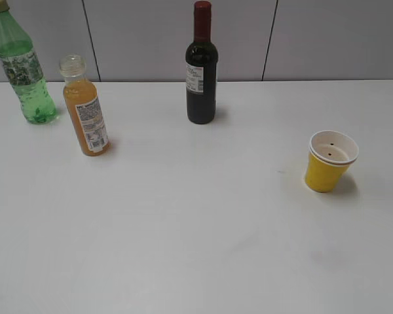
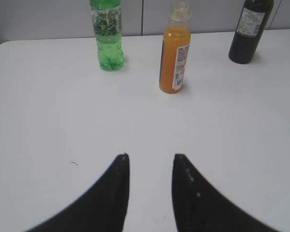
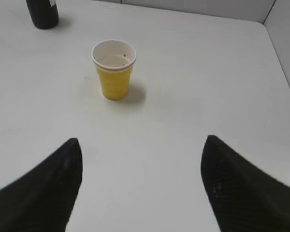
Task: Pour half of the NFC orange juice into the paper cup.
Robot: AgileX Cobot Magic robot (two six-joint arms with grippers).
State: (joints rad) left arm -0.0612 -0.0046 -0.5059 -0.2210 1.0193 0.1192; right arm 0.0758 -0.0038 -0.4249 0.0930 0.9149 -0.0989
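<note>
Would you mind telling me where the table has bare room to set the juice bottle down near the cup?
The broad patch between the NFC orange juice and the paper cup, in front of the wine bottle, is bare. So is the near table. The back left is crowded: the green bottle stands close behind the juice.

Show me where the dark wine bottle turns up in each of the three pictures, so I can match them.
Exterior view: the dark wine bottle stands at top centre, near the back wall.
Left wrist view: at the top right corner, its neck cut off, right of the orange juice bottle.
Right wrist view: only its base shows at the top left corner, up and left of the paper cup.
Shared landmark: the wine bottle itself.
</note>
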